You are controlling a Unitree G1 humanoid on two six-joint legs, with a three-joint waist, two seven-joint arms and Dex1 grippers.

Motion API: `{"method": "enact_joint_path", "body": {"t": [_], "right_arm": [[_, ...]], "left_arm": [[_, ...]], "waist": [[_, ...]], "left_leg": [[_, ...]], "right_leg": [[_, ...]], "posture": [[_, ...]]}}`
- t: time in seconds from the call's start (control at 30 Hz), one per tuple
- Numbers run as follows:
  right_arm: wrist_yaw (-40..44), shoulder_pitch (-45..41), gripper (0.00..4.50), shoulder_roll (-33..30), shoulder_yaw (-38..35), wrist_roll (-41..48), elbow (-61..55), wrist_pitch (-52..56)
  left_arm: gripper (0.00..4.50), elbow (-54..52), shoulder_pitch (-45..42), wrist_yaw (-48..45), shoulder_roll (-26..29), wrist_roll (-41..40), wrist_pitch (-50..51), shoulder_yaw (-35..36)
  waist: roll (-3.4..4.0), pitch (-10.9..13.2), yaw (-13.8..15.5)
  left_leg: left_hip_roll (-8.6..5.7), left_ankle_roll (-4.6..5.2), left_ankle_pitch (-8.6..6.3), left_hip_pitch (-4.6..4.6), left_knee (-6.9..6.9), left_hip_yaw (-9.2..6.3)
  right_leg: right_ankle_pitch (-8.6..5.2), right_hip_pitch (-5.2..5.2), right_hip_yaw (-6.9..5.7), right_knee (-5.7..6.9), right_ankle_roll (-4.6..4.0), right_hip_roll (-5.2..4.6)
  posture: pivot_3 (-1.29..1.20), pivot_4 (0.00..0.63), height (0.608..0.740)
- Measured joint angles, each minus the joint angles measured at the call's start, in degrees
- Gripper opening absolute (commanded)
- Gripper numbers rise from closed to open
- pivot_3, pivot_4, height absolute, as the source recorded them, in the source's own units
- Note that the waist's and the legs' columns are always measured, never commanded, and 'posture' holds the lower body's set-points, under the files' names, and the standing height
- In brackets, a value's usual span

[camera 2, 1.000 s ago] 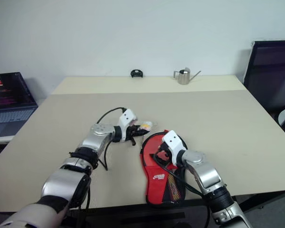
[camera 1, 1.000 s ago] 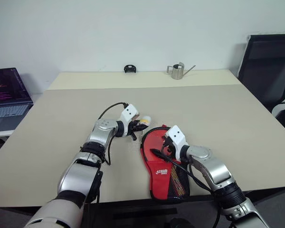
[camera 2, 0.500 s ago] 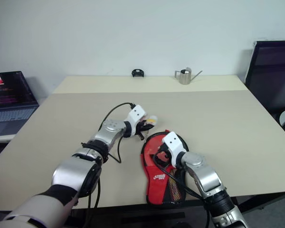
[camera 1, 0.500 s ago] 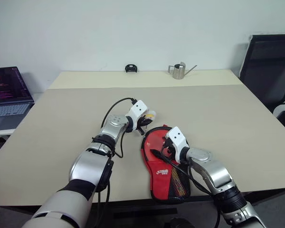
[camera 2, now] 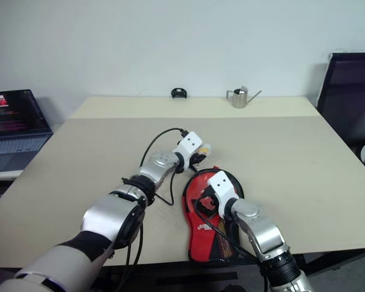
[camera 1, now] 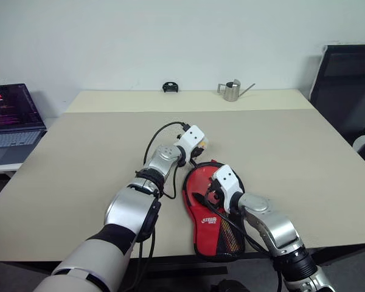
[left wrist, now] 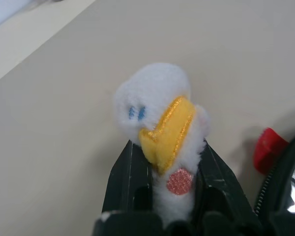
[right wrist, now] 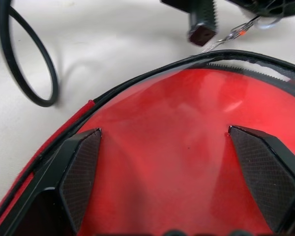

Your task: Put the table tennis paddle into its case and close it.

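On the smooth beige table [camera 1: 79, 158], left hand [left wrist: 167, 196] pinches a fluffy plush charm [left wrist: 160, 123]; right hand [right wrist: 172, 182] splayed over glossy red paddle [right wrist: 172, 147]

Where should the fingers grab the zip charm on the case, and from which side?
The plush charm, low on its soft white body, just as the left gripper has it: fingers on either side, shut on it. Come from the case's left side, along the table; the charm is narrow and squashy there.
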Motion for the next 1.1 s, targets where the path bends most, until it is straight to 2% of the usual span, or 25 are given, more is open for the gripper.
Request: {"method": "enact_joint_path", "body": {"t": [0.47, 0.63, 0.73, 0.9, 1.1], "right_arm": [[-0.9, 2.0, 4.50, -0.1, 0.4, 0.0, -4.0, 3.0], [-1.2, 2.0, 4.50, -0.1, 0.4, 0.0, -4.3, 3.4], [-1.2, 2.0, 4.50, -0.1, 0.4, 0.0, -4.3, 3.5], [-1.2, 1.8, 4.50, 0.2, 0.5, 0.0, -4.1, 3.5], [-1.2, 1.5, 4.50, 0.3, 0.5, 0.0, -3.6, 3.5]], "left_arm": [[0.52, 1.2, -2.8, 10.1, -5.2, 5.6, 1.2, -0.4], [0.52, 1.3, -3.0, 10.6, -6.9, 6.5, 1.8, -0.5], [0.52, 1.3, -3.1, 7.5, -8.5, 7.0, 2.5, -0.8], [2.22, 1.3, -2.1, 2.6, -9.7, 7.8, 2.7, -2.0], [4.39, 0.8, -2.1, 1.2, -9.3, 7.7, 3.1, -1.8]], "waist": [[0.00, 0.0, 0.1], [0.00, 0.0, 0.1], [0.00, 0.0, 0.1], [0.01, 0.0, 0.1], [0.01, 0.0, 0.0]], "left_leg": [[-0.04, -0.07, 0.03, -0.06, 0.00, -0.04], [-0.05, -0.18, 0.09, -0.06, -0.01, -0.04], [-0.06, -0.27, 0.13, -0.06, -0.02, -0.01], [-0.05, -0.30, 0.15, -0.04, -0.03, 0.00], [-0.05, -0.29, 0.14, -0.01, -0.03, 0.00]], "right_leg": [[0.01, -0.01, -0.07, -0.06, 0.02, -0.06], [0.01, -0.01, -0.09, -0.06, 0.02, -0.07], [0.00, 0.00, -0.11, -0.06, 0.02, -0.07], [0.00, 0.00, -0.11, -0.04, 0.02, -0.07], [0.00, 0.01, -0.06, -0.02, 0.02, -0.07]], "posture": [[0.00, 0.150, 0.740], [0.00, 0.150, 0.740], [0.00, 0.150, 0.740], [0.00, 0.150, 0.740], [0.00, 0.150, 0.740]]}}
